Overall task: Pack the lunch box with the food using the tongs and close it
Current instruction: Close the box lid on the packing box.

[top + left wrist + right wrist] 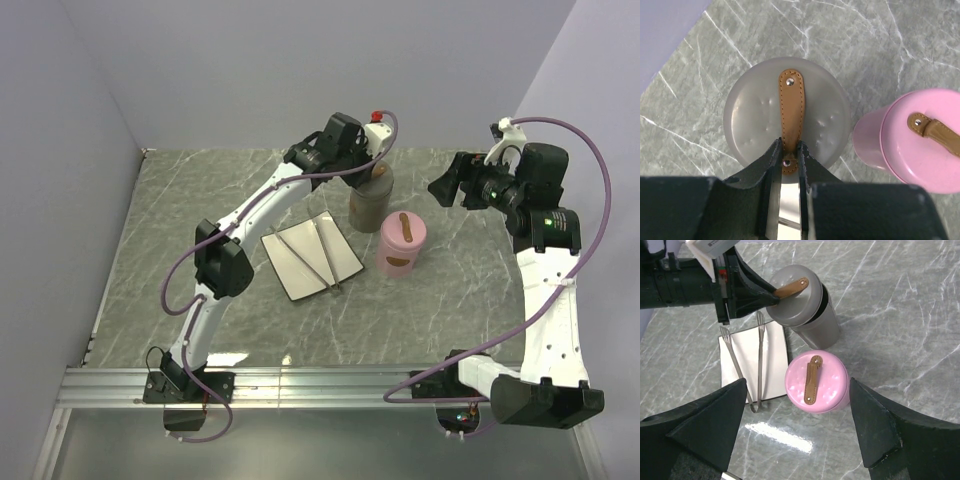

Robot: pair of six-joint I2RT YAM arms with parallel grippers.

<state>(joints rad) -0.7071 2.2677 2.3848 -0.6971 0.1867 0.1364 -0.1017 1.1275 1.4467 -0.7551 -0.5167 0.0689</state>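
Your left gripper was clenched on the tan leather strap of the grey round lid. Your right gripper hung wide open while thin silver tongs lay on the white square plate, just near-left of the left gripper, long axis near-to-far, hinge nearest you.

The worktop is grey-green marble veined white. Between the black left fingers sits a tan leather strap, stitched, on a frosted grey lid. Right of those fingers, the pink canister bears a second tan strap. Silver tongs lie on a white, dark-edged plate. The right fingers are black.
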